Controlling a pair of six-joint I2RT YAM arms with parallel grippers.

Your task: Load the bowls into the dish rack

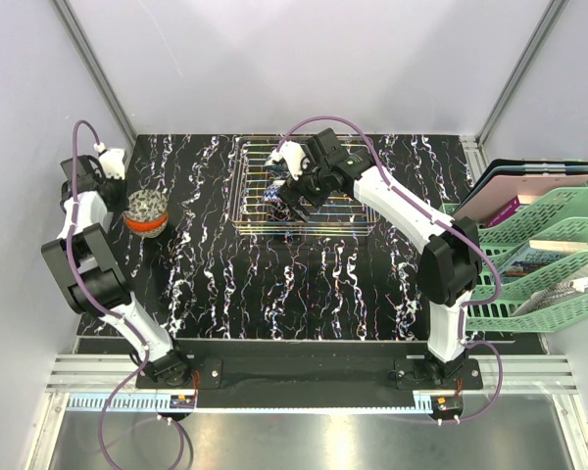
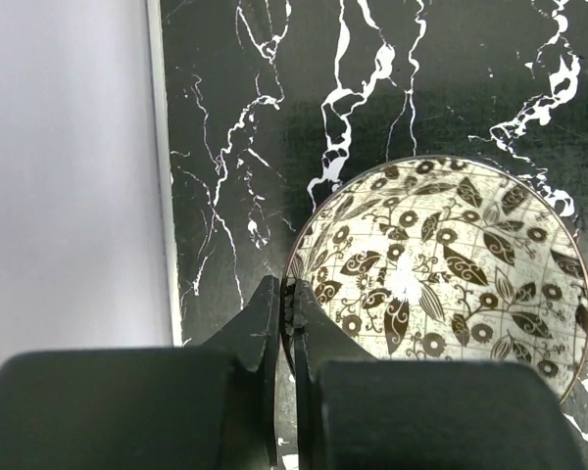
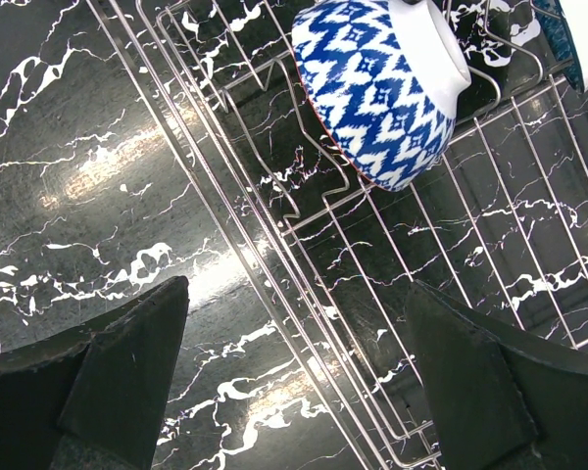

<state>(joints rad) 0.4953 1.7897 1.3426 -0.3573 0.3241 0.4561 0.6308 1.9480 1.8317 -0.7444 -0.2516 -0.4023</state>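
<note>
My left gripper (image 2: 286, 294) is pinched tight on the rim of a round ceramic bowl (image 2: 441, 264), white inside with a dark leaf-and-flower print and orange-red outside. One finger (image 2: 260, 318) presses the outer wall and the other sits just inside the lip. This leaf-print bowl is upright at the far left of the black, white-veined marble table (image 1: 274, 284), close to the table's left edge and well apart from the rack. I cannot tell whether its base touches the surface.

My right gripper (image 3: 296, 294) hangs over the dish rack (image 1: 250, 186), a shallow rectangular basket of thin silvery wire standing at the far middle of the table. Its jaws are spread wide and hold nothing; they straddle the rack's side rail. Inside the rack, just beyond my fingers, a blue-and-white zigzag-patterned ceramic bowl (image 3: 372, 88) lies tipped on its side against the upright wire prongs, its white foot turned away from me. A sliver of another blue-and-white piece (image 3: 583, 39) shows beside it, too cut off to identify.

Green plastic stacked trays (image 1: 549, 264) stand at the table's right edge.
</note>
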